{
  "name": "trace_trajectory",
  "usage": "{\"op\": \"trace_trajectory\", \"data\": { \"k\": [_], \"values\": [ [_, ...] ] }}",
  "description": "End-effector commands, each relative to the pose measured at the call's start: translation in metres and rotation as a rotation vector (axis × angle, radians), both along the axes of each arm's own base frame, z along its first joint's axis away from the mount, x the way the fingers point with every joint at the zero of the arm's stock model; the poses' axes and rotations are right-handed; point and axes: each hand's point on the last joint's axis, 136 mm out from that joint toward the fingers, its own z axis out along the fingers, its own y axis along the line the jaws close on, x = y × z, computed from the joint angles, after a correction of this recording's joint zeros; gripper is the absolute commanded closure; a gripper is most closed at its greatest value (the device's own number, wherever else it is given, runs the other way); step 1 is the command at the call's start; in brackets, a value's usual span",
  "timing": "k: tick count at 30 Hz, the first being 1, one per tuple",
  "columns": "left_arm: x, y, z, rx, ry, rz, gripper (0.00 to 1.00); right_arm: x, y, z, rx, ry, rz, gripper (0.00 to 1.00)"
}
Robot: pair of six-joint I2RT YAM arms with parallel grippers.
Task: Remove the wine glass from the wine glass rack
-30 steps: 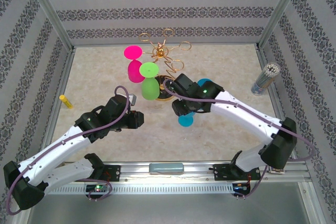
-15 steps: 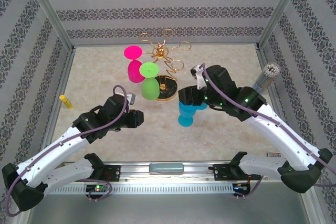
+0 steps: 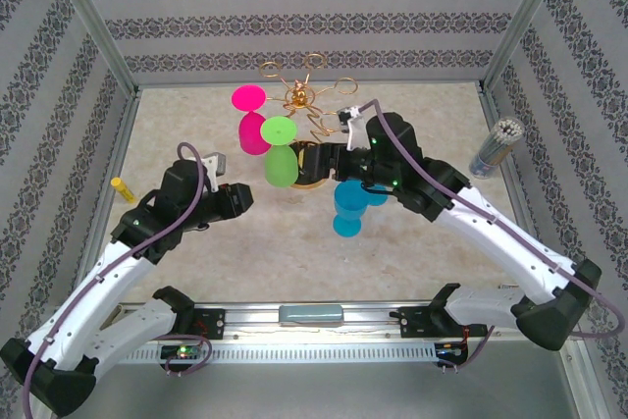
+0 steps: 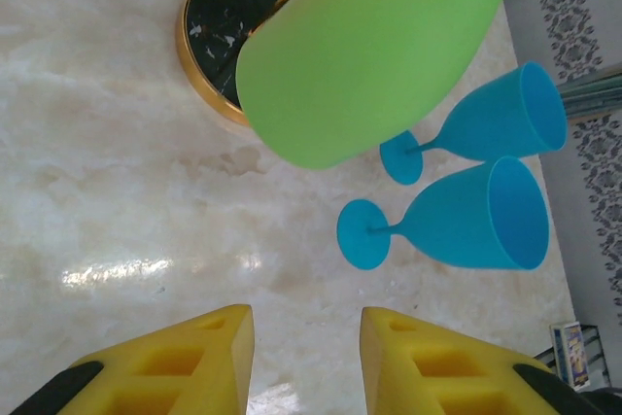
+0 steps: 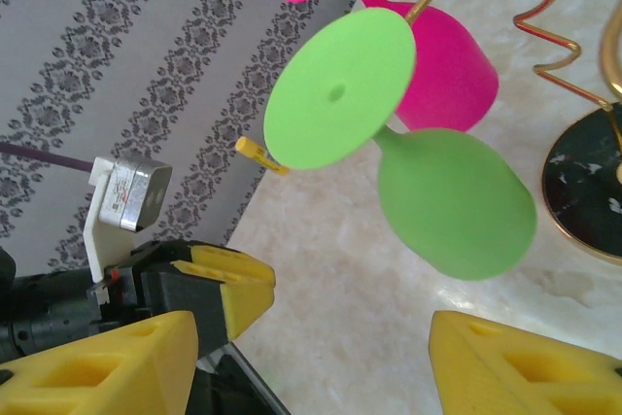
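1. The wine glass rack [image 3: 299, 95] stood toward 12 o'clock on the tabletop [image 3: 186, 125].
2. A green wine glass [image 3: 280, 166] hung bowl-down at the rack's 7 o'clock, with a pink glass [image 3: 253, 131] at its own 11 o'clock.
3. The left fingers [image 4: 194, 366] were released and empty, at the green glass's 8 o'clock, apart from it.
4. The right fingers [image 5: 117, 366] were spread wide and empty, at its 3 o'clock.
5. Two blue glasses [image 3: 345, 209] sat at the rack's 5 o'clock.

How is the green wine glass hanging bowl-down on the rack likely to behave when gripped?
The green wine glass looks like matte plastic, probably light and not brittle. Hanging by its foot from the wine glass rack, it may swing when nudged. Its rounded bowl could slip.
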Motion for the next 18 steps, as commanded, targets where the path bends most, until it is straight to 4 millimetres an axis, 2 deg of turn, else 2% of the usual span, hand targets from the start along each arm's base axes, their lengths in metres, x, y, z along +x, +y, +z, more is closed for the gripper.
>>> {"op": "trace_trajectory", "data": {
  "k": [1,5,18],
  "values": [
    [0.011,-0.004,0.034,-0.057,-0.113,-0.020,0.65,0.010,0.010,0.016,0.087,-0.009,-0.002,0.37],
    [0.021,-0.003,0.045,-0.065,-0.162,-0.007,0.65,0.020,0.014,0.014,0.106,-0.003,-0.030,0.43],
    [0.034,0.003,0.053,-0.069,-0.194,-0.004,0.64,0.051,0.018,-0.005,0.196,0.092,-0.092,0.55]
  ]
}}
